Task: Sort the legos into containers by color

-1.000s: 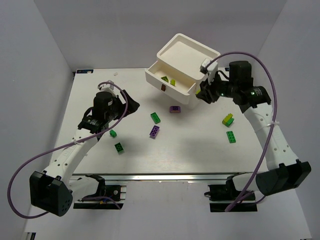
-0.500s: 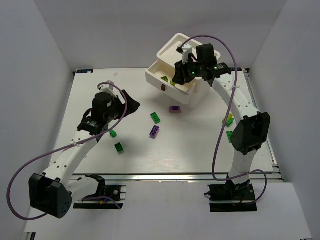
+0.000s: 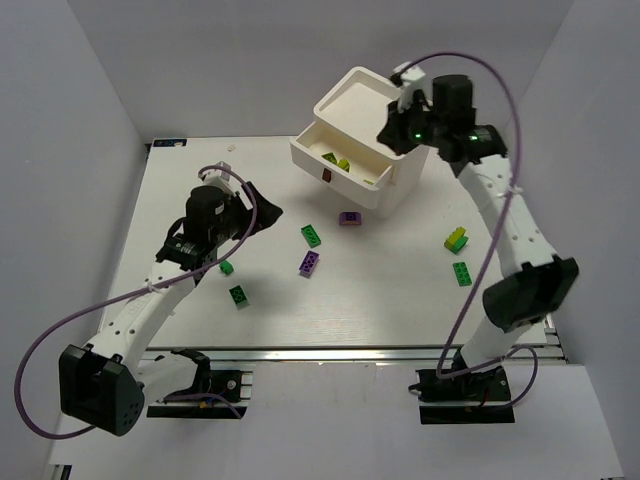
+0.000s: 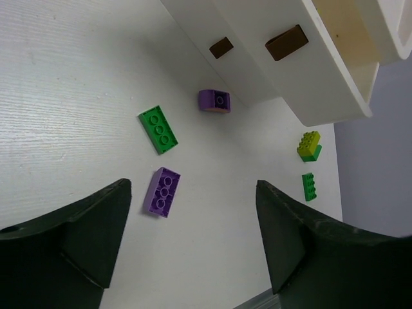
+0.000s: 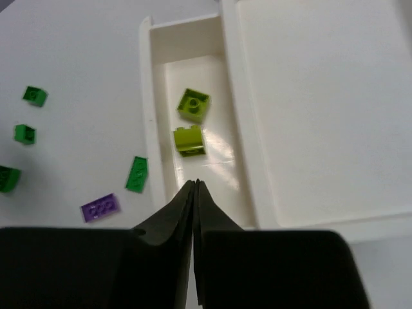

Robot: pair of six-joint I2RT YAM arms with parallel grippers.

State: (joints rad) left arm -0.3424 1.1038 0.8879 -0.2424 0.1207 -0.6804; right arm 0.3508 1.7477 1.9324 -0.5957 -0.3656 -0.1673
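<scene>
Studded plastic legos (image 3: pixel 310 263) lie beside smooth white round-cornered square containers (image 3: pixel 355 190).

Both stacked bins (image 3: pixel 372 105) are plain white, each with a dark brown mark (image 4: pixel 287 42) on one side. The three bricks in the lower bin (image 5: pixel 194 105) are yellow-green. The table (image 3: pixel 380 300) is white with a faint grain. On it lie two purple bricks (image 3: pixel 309 263), five green bricks (image 3: pixel 311 235) and one yellow-green-over-green stack (image 3: pixel 456 239). The arms (image 3: pixel 150 300) are white and the cables (image 3: pixel 40 350) purple.
</scene>
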